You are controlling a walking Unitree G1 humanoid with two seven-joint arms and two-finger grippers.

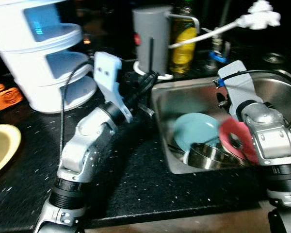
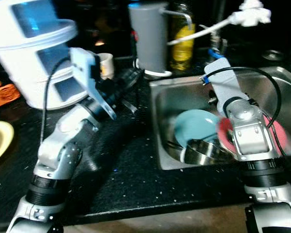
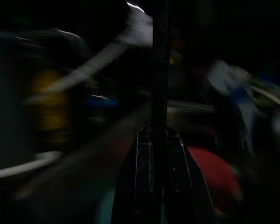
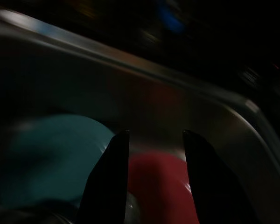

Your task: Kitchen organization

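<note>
Hovering over the steel sink, the right claw gapes directly above the red round plate; the left claw's state I cannot tell.

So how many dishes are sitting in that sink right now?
3 that I can make out: a light blue plate leaning in the middle, a metal bowl in front of it, and a red dish partly behind the right arm. Others may be hidden.
</note>
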